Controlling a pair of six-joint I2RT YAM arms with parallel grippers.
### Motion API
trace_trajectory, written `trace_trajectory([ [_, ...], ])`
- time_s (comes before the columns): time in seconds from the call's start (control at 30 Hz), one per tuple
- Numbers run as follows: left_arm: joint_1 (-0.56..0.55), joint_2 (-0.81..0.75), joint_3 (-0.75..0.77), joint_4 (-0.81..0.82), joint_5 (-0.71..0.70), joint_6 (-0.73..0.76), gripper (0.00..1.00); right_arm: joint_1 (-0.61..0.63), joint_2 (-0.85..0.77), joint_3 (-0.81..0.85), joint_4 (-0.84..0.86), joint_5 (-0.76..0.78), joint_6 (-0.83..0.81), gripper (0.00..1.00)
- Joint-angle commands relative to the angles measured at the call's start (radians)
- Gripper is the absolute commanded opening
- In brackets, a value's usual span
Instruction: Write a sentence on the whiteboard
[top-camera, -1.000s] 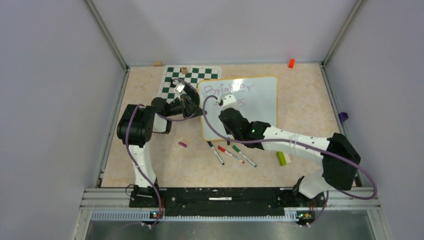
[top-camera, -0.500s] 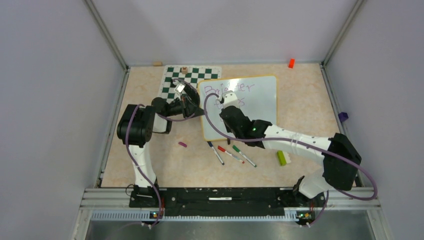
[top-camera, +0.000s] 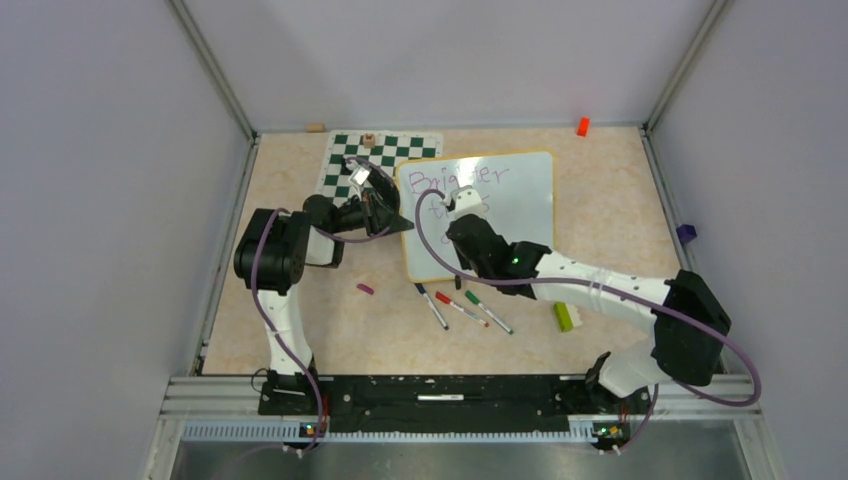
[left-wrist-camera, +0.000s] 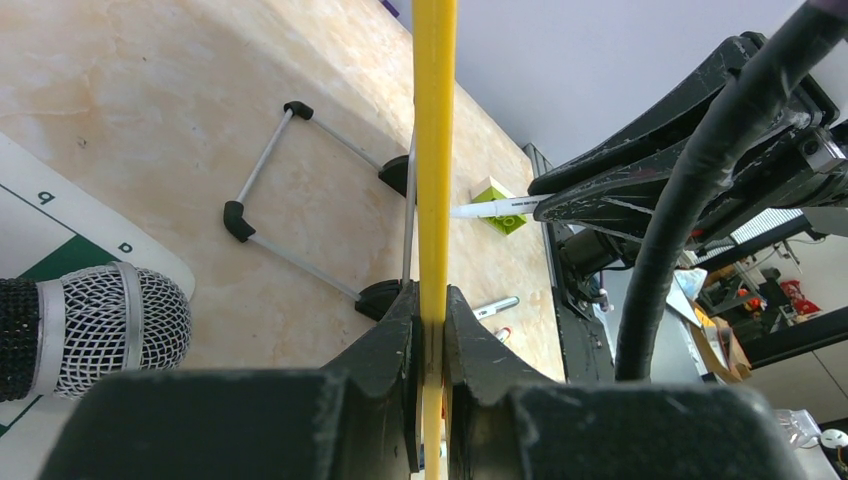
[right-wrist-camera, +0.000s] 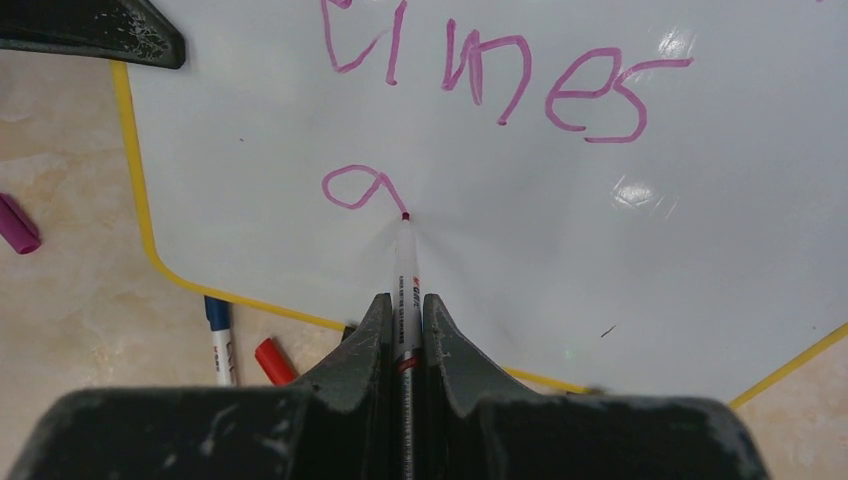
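The whiteboard (top-camera: 520, 200), white with a yellow rim, stands tilted at mid-table. My left gripper (top-camera: 392, 222) is shut on its left edge; in the left wrist view the yellow rim (left-wrist-camera: 434, 150) runs straight up from between the jaws of that gripper (left-wrist-camera: 432, 310). My right gripper (top-camera: 450, 212) hovers over the board's left part, shut on a white marker (right-wrist-camera: 405, 265). The marker's purple tip touches the board at the end of a freshly drawn "a" (right-wrist-camera: 352, 188). The sentence (top-camera: 455, 180) reads "Brighter" on top, with "times" (right-wrist-camera: 500, 75) below it.
A green-and-white chess mat (top-camera: 350, 165) lies behind the left gripper. Blue (top-camera: 432, 305), red (top-camera: 460, 308) and green (top-camera: 488, 312) markers lie in front of the board, with a purple cap (top-camera: 365, 288) to their left and a green block (top-camera: 563, 317) to their right. An orange block (top-camera: 582, 126) sits at the back wall.
My right arm has shifted slightly to the right over the board with the marker. The left gripper and the board have stayed put.
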Motion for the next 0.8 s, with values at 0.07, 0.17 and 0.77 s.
trace_trajectory([
  [0.07, -0.007, -0.027, 0.008, 0.103, 0.01, -0.014, 0.0, -0.011, -0.056, 0.026, -0.001, -0.006, 0.005, 0.0],
  [0.17, -0.007, -0.026, 0.008, 0.104, 0.011, -0.013, 0.0, -0.017, -0.089, 0.043, 0.01, -0.032, -0.001, 0.0],
  [0.77, -0.007, -0.028, 0.006, 0.104, 0.011, -0.013, 0.0, -0.084, -0.056, 0.092, 0.053, -0.085, -0.022, 0.0],
])
